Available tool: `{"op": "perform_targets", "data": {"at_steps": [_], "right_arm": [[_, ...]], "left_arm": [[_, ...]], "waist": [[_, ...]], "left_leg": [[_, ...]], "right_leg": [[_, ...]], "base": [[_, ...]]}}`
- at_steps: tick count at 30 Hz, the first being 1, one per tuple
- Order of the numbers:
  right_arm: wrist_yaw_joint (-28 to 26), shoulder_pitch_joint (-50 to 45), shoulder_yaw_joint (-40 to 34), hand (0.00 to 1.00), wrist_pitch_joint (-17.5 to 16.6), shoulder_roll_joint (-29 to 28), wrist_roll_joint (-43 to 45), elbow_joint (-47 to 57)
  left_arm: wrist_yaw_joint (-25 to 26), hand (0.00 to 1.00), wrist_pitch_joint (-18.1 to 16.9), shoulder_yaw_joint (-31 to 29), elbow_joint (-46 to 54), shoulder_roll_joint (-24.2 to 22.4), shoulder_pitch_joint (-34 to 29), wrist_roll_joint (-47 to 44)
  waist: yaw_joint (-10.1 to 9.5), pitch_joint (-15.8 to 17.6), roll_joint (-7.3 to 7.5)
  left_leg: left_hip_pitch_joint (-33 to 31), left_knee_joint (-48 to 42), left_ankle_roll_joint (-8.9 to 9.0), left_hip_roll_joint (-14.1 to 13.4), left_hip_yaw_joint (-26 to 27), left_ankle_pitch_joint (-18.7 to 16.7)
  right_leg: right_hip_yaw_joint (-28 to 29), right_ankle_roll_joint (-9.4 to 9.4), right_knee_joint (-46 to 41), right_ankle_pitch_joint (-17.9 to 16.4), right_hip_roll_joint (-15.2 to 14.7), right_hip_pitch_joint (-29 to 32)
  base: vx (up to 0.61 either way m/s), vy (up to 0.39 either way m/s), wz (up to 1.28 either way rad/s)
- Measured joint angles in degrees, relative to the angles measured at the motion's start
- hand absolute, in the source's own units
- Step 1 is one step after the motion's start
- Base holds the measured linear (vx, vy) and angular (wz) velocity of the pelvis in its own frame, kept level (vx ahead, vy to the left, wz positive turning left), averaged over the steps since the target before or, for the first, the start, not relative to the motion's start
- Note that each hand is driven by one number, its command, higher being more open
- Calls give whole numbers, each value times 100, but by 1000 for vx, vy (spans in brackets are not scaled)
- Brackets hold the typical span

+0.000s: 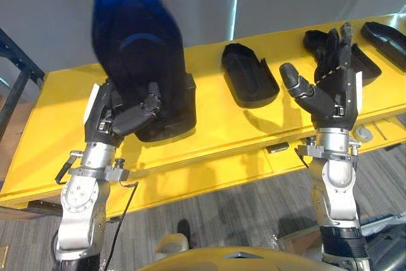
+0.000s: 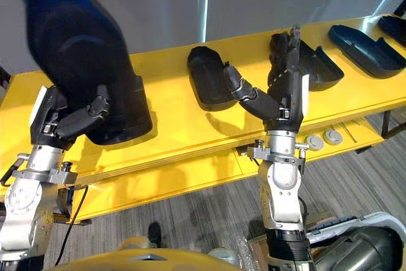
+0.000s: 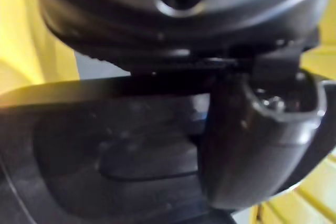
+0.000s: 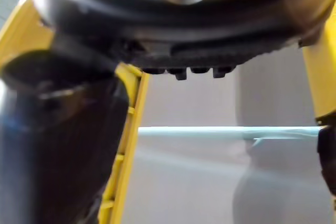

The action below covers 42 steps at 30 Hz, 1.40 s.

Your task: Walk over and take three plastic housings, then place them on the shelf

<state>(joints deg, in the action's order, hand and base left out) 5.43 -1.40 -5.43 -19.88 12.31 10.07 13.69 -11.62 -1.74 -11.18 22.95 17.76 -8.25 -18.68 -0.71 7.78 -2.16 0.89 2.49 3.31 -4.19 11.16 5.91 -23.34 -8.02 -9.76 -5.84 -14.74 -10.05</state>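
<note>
A large dark plastic housing [image 1: 136,49] stands tilted upright at the left of the yellow table [image 1: 222,134], and my left hand [image 1: 120,115] is shut on its lower part with the thumb [image 3: 252,145] across its front. Its lower end is at the tabletop; whether it rests there I cannot tell. A second housing [image 1: 248,74] lies flat mid-table. My right hand [image 1: 333,87] is open, fingers straight and pointing up, held in front of a third housing [image 2: 320,61] without touching it.
More dark housings [image 2: 365,49] lie along the table's right end. Below the table's front edge, a lower yellow ledge [image 2: 355,132] carries two round grey parts [image 2: 323,138]. A dark metal frame [image 1: 13,74] stands beyond the table's left end. Grey carpet lies below.
</note>
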Motion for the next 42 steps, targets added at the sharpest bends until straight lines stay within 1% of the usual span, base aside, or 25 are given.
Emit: {"op": "perform_targets", "data": {"at_steps": [2, 3, 4, 5, 6, 7, 8, 10, 11, 13, 14, 15, 17, 19, 22, 27, 31, 36, 37, 40, 42], "right_arm": [[-19, -159, -57, 100, 79, 5, -64, 97], [-33, -193, -85, 100, 101, 5, -62, 114], [-38, -232, -123, 100, 158, 7, -62, 127], [-125, -264, -178, 100, 265, 10, -46, 127], [-216, -274, -185, 100, 298, 24, -45, 127], [-274, -285, -185, 100, 306, 40, -43, 130], [-414, -345, -181, 100, 336, 88, -12, 163], [-643, -491, -164, 100, 373, 175, 81, 246], [-685, -508, -141, 100, 402, 186, 136, 246], [-821, -512, 16, 100, 464, 249, 208, 245], [-863, -512, 65, 100, 464, 307, 210, 245], [-940, -505, 140, 100, 465, 457, 211, 244], [-1032, -482, 214, 100, 465, 599, 208, 244], [-1127, -480, 267, 100, 482, 612, 209, 222], [-1225, -478, 285, 100, 499, 613, 214, 222], [-1239, -469, 402, 100, 541, 613, 392, 222], [-1236, -434, 565, 100, 553, 614, 406, 222], [-1228, -284, 844, 100, 580, 615, 423, 221], [-1228, -257, 863, 100, 581, 615, 423, 221], [-1215, -140, 989, 100, 587, 615, 422, 221], [-1180, -128, 1097, 100, 593, 614, 410, 221]], "left_arm": [[15, 0, 533, -90, -446, 88, 263, -435], [27, 0, 656, -103, -563, 94, 347, -498], [97, 0, 849, -111, -763, 114, 470, -611], [209, 0, 1019, -109, -1098, 142, 637, -588], [307, 0, 1080, -111, -1349, 190, 727, -576], [353, 0, 1105, -111, -1525, 235, 790, -563], [441, 0, 1141, -118, -1900, 334, 920, -555], [502, 0, 1164, -298, -2392, 389, 1149, -697], [515, 0, 1157, -363, -2538, 396, 1233, -771], [590, 0, 1043, -469, -3201, 653, 1535, -821], [612, 0, 1036, -483, -3326, 725, 1602, -814], [658, 0, 999, -495, -3621, 860, 1775, -773], [676, 0, 945, -501, -3939, 1027, 1950, -775], [664, 0, 945, -505, -4215, 1190, 2101, -775], [606, 0, 961, -505, -4550, 1324, 2288, -773], [384, 0, 1101, -482, -4980, 1450, 2612, -760], [388, 0, 1247, -408, -5063, 1463, 2734, -745], [430, 0, 1461, -241, -5374, 1464, 3058, -743], [461, 100, 1475, -216, -5430, 1464, 3101, -743], [600, 100, 1577, -168, -5591, 1464, 3153, -743], [732, 100, 1690, 37, -5830, 1464, 3157, -587]], "waist": [[121, -58, -92], [114, -63, -100], [131, -62, -105], [188, -63, -103], [246, -63, -104], [263, -62, -106], [285, -62, -114], [311, -63, -128], [309, -62, -130], [320, -60, -153], [337, -60, -168], [372, -90, -224], [393, -93, -286], [400, -78, -316], [425, -79, -318], [426, -80, -319], [436, -80, -319], [446, -79, -320], [446, -79, -320], [491, -78, -319], [530, -69, -311]], "left_leg": [[26, 164, 10, -25, 90, 112], [42, 202, 15, -32, 133, 137], [43, 223, 21, -41, 182, 163], [45, 224, 26, -41, 213, 180], [43, 228, 25, -42, 232, 197], [42, 230, 25, -45, 248, 208], [27, 239, 23, -53, 273, 230], [-49, 256, 20, -84, 299, 256], [-60, 257, 24, -97, 313, 272], [-82, 258, 60, -157, 375, 307], [-96, 258, 71, -167, 374, 319], [-163, 259, 57, -185, 374, 348], [-233, 258, 51, -204, 399, 400], [-245, 258, 20, -231, 450, 451], [-237, 257, 16, -240, 455, 481], [-242, 257, 5, -244, 487, 527], [-240, 258, -3, -246, 482, 543], [-244, 259, -13, -247, 476, 561], [-244, 259, -15, -247, 474, 562], [-248, 259, -15, -249, 470, 561], [-258, 259, -16, -250, 469, 562]], "right_leg": [[45, -26, 81, 16, 39, 65], [85, -26, 97, 16, 47, 88], [153, -27, 116, 16, 64, 119], [179, -27, 149, 16, 82, 123], [189, -27, 182, 15, 90, 121], [193, -28, 201, 15, 93, 126], [217, -28, 248, 14, 108, 141], [238, -30, 291, 14, 146, 210], [251, -30, 291, 14, 161, 229], [329, -31, 272, 15, 213, 306], [335, -39, 270, 20, 225, 318], [347, -42, 238, 24, 236, 401], [414, -41, 170, 25, 241, 529], [488, -48, 119, 40, 255, 605], [503, -46, 70, 40, 256, 626], [559, -45, -12, 39, 247, 699], [560, -43, -26, 42, 247, 702], [560, -39, -14, 57, 247, 705], [560, -39, -14, 57, 247, 706], [558, -34, -12, 60, 248, 707], [557, -30, -9, 63, 248, 717]], "base": [[-55, -24, -20], [-68, -6, -28], [-92, 1, -26], [-98, 3, -20], [-74, 5, -15], [-80, 1, -14], [-134, -3, -13], [-131, -3, -8], [-100, 0, -9], [-124, -3, -14], [-144, -4, -6], [-111, 2, -1], [-96, 13, -6], [-54, 7, -12], [-8, -2, -3], [-13, -2, -4], [0, 0, 0], [-6, 1, 0], [0, 0, 0], [0, 0, 0], [0, 0, 0]]}}
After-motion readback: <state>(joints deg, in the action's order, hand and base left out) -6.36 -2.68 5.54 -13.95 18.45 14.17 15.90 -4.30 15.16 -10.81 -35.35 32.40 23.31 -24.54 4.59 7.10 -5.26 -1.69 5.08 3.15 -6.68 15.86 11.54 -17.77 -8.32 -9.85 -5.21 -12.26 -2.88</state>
